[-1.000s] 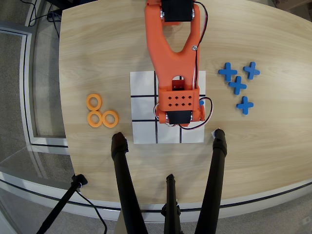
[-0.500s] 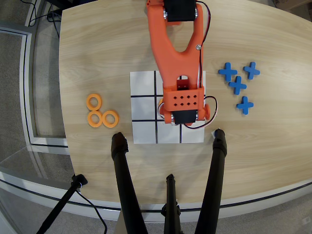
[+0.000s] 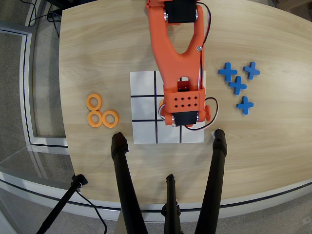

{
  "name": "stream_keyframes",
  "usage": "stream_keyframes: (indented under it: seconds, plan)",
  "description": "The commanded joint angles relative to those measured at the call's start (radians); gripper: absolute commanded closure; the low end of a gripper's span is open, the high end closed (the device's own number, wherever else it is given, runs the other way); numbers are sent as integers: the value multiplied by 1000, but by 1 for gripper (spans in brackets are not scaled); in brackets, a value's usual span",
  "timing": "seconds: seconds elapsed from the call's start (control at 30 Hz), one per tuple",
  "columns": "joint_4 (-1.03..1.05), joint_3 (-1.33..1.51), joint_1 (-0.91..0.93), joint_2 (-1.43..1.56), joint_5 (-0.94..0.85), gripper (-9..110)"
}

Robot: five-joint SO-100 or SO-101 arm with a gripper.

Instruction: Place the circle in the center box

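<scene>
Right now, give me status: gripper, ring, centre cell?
Gripper hidden under the orange arm, state unknown. Ring partly visible at the arm's left edge. Arm covers the centre cell; three orange rings left of grid.

Office or lab: wood-grain table [image 3: 107,44], grey carpet [image 3: 14,14], tripod legs [image 3: 124,185].

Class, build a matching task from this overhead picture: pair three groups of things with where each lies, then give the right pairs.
Things:
1. orange rings
2. blue crosses
3. orange arm

Places:
A. above the grid, covering its middle
B. on the wood left of the grid
C. on the wood right of the grid

Pairs: 1-B, 2-C, 3-A
</scene>
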Motion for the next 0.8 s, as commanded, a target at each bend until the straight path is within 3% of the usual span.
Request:
stream_keyframes:
  seconds: [0.0,0.77]
  plan:
    - [-2,-44,12,3,-3,102]
    - [135,-133,32,71,12,88]
